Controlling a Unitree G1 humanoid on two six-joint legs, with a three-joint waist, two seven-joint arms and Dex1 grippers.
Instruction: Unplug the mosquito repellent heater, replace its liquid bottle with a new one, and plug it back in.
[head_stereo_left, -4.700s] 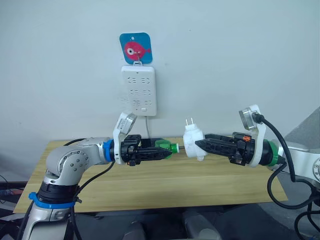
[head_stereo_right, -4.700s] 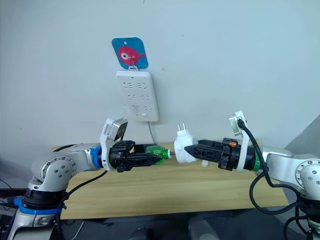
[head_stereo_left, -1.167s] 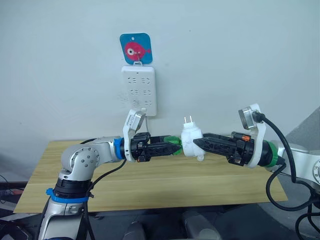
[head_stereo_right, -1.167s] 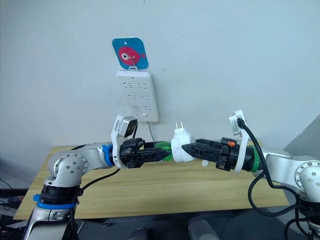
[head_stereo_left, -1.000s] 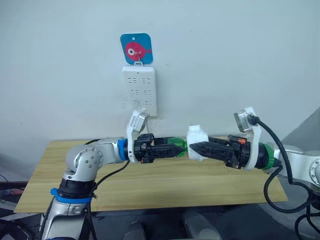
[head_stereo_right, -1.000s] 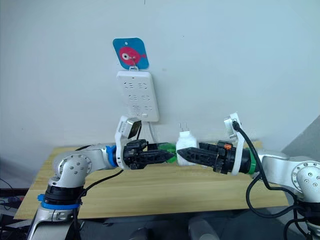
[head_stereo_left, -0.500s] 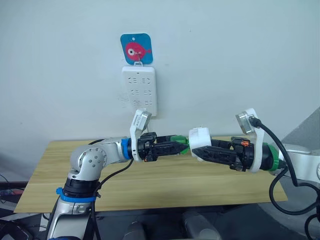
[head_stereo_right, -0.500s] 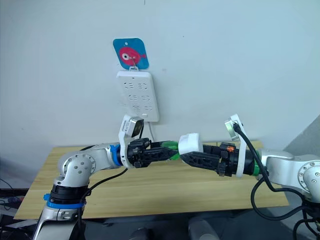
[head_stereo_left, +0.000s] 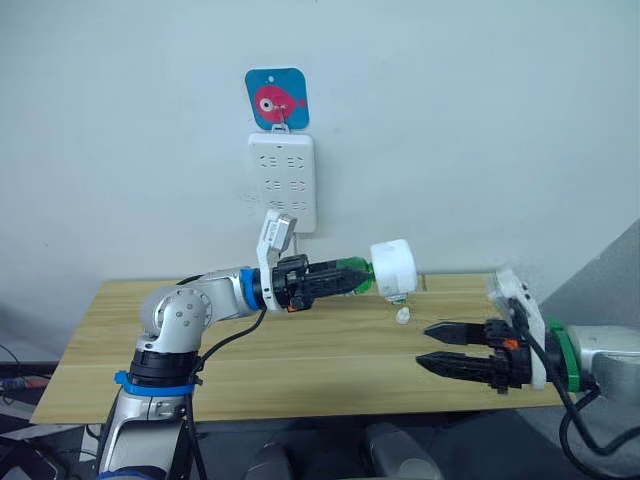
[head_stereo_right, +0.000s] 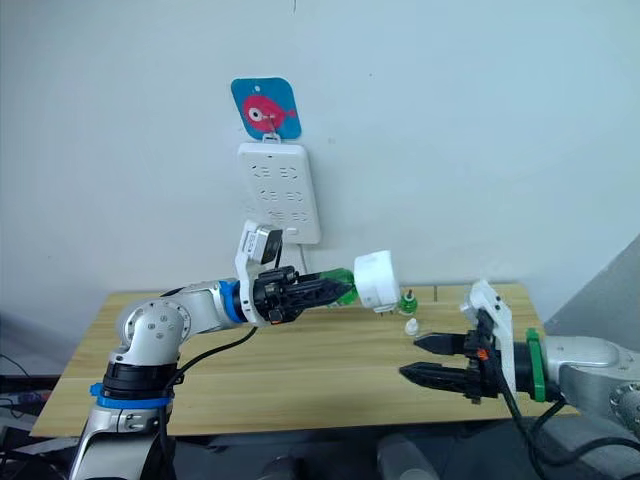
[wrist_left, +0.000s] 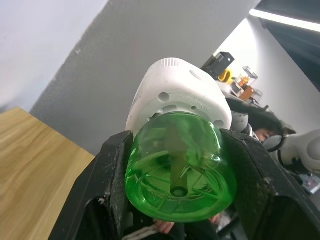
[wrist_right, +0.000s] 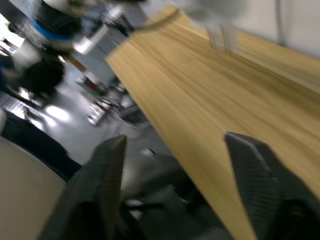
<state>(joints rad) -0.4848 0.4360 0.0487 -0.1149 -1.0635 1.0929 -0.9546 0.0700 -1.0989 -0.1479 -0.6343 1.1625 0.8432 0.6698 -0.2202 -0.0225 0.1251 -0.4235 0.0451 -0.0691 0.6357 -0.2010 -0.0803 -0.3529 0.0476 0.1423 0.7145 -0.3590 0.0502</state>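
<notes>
My left gripper (head_stereo_left: 345, 277) is shut on a green liquid bottle (head_stereo_left: 342, 276), held level above the table's middle. The white mosquito repellent heater (head_stereo_left: 393, 269) sits on the bottle's far end and nothing else touches it. In the left wrist view the green bottle (wrist_left: 180, 165) lies between both fingers (wrist_left: 112, 165), with the heater (wrist_left: 175, 95) beyond it. My right gripper (head_stereo_left: 422, 344) is open and holds nothing. It hangs low over the table's front right, well apart from the heater. The right wrist view shows its fingers (wrist_right: 107, 165) spread over the wooden table (wrist_right: 210, 100).
A white multi-socket power strip (head_stereo_left: 283, 182) hangs on the wall under a blue fish sticker (head_stereo_left: 277, 98), above and behind the left gripper. A small green bottle (head_stereo_right: 408, 301) and a small white cap (head_stereo_right: 410, 327) stand on the table (head_stereo_left: 300, 350) below the heater.
My right gripper let go of the heater, opened, and drew back down and to the right. The heater stays on the bottle, which the left gripper has carried slightly up.
</notes>
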